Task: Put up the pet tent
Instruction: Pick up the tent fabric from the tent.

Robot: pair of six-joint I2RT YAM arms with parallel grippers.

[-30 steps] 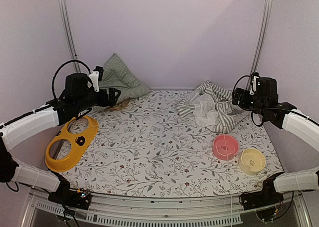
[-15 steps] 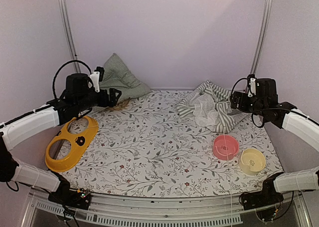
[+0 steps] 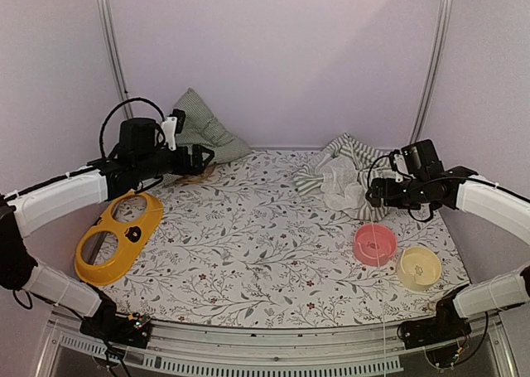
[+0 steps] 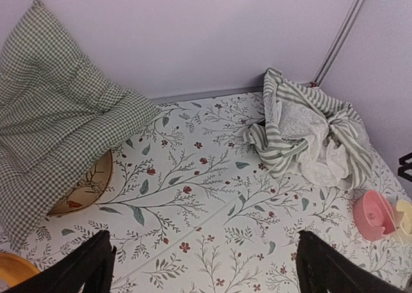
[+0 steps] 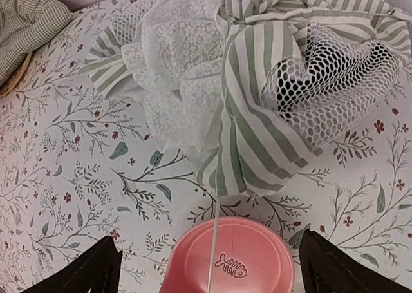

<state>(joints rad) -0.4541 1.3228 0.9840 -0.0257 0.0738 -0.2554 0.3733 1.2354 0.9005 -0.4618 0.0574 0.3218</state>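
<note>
Fabric of the pet tent (image 5: pixel 257 106) lies crumpled just ahead of our right claw (image 3: pixel 372 196), whose jaws stand wide apart and empty; the tent's near edge touches neither finger, and the pink bowl (image 5: pixel 232 261) shows low between them. Our left claw (image 3: pixel 202 157), spread wide and holding nothing, hangs well apart from the tent, the checked cushion (image 4: pixel 58 125) at its left and floral tabletop (image 4: pixel 193 241) stretching between.

Checked cushion (image 3: pixel 203 132), pink bowl (image 3: pixel 374 244), cream bowl (image 3: pixel 418 268), yellow stand (image 3: pixel 91 274)
</note>
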